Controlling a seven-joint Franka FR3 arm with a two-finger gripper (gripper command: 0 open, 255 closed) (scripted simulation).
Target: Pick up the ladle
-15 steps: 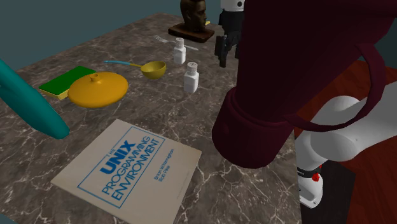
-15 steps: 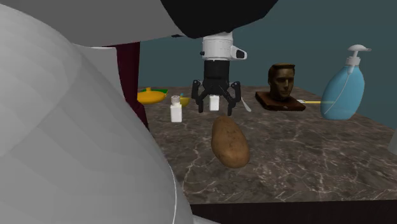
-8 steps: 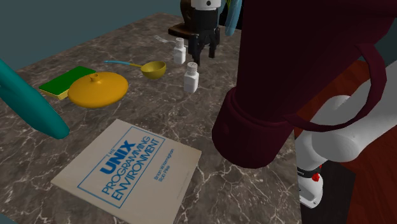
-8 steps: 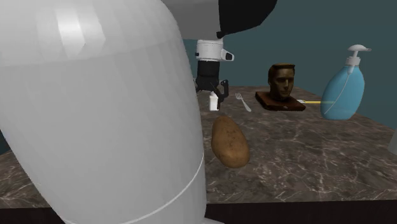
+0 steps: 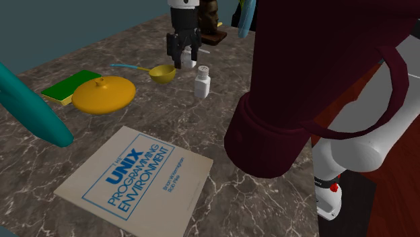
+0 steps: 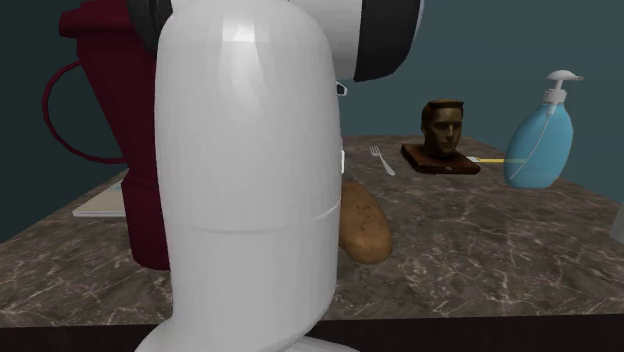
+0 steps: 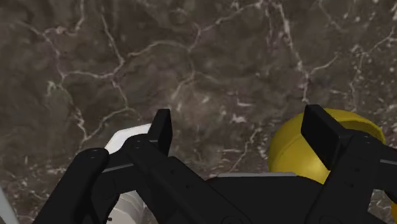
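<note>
Flagging the miss first: ladle (image 5: 162, 73) lying flat toward the table's (image 5: 155, 114) far edge, yellow bowl sitting under one finger (image 7: 318, 133) instead of between the pair, thin teal handle trailing off to the shoulder view's left. Dropping straight down from here risks planting that fingertip on the rim, then tipping or skidding the ladle. Squeezing the round bowl also likely to squirt it out sideways; better aiming at the handle. Crowding a white shaker (image 7: 124, 143) on the opposite side too, just beside the other finger, so easy to topple on descent or on closing. Pose: arm (image 5: 367, 134) reaching out from the stand toward the far edge, gripper (image 5: 183, 62) pointing straight down, pincer wide apart and clasping nothing. Hard to judge height over the marble; probably some clearance left.
</note>
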